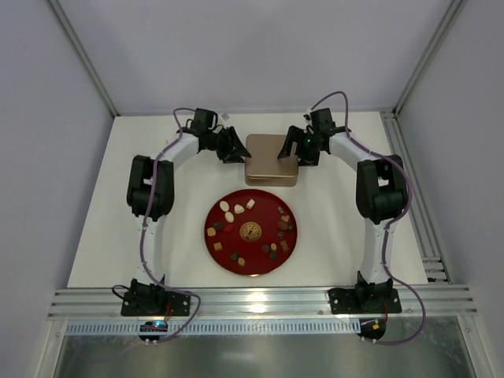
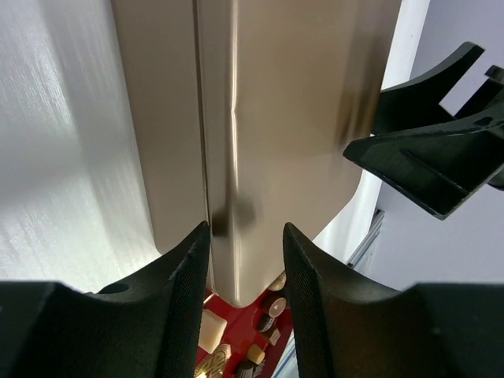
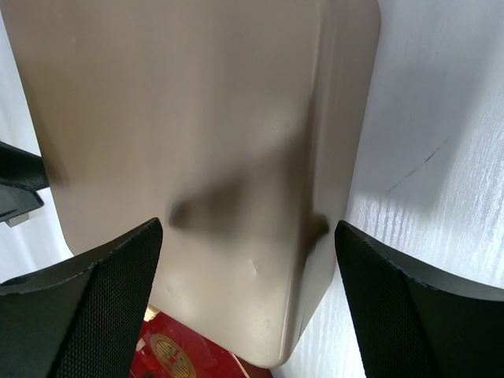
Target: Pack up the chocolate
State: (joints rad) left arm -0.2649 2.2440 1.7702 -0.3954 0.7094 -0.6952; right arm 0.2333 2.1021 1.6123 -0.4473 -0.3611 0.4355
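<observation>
- At the left gripper (image 2: 246, 228): jaws parted to a narrow gap, with a rounded corner of the tan tin (image 2: 268, 118) lying in that gap, flanked closely by both fingers (image 2: 185, 283).
- Cannot tell whether pinched there or merely straddled.
- At the right gripper (image 3: 246, 228): jaws spread wide and holding nothing, with the tin's other side in the broad space between and beyond them, clear of both pads.
- From above: tin bracketed by the two pairs of jaws, one at its left side and one at its right, fingertips pointing inward toward each other.
- No chocolate (image 1: 226, 207) in either pair of jaws; scattered instead over the red plate (image 1: 266, 219) on the white table (image 1: 331, 228), past the tin's near edge and well apart from all fingertips.
- In the left wrist view: a few pieces low down between the two fingers, beyond the tin's corner, in brown, tan and cream.
- In the right wrist view: part of the plate, with a round golden piece on it, by the tin's corner, between the spread jaws.
</observation>
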